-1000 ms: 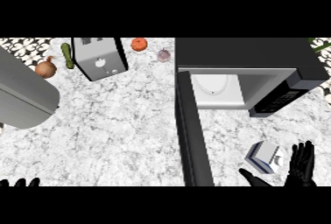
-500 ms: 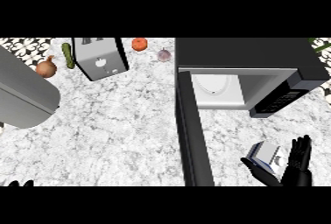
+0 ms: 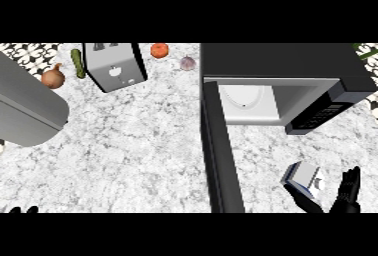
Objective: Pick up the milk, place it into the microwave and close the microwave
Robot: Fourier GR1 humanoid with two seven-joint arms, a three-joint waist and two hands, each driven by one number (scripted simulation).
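The small grey-and-white milk carton [image 3: 304, 178] lies on the white marbled stone counter [image 3: 140, 150] at the lower right of the frame, just below the open black microwave [image 3: 284, 85]. The black right hand [image 3: 341, 196] sits at the frame's lower right edge, with its straight fingers [image 3: 348, 182] held close together just to the right of the carton and its thumb reaching under the carton's lower edge. Contact between hand and carton cannot be confirmed.

The right hand is cut off at the lower edge, so its palm is only partly visible. The left hand [image 3: 22, 210] shows only as dark fingertips at the lower left edge (finger state cannot be determined).

The carton is tilted, its top pointing toward the upper left; its faces appear pale grey with a darker band. The microwave's black door [image 3: 221, 155] stands open, running down the centre of the frame, and a white plate [image 3: 247, 97] sits in the light cavity.
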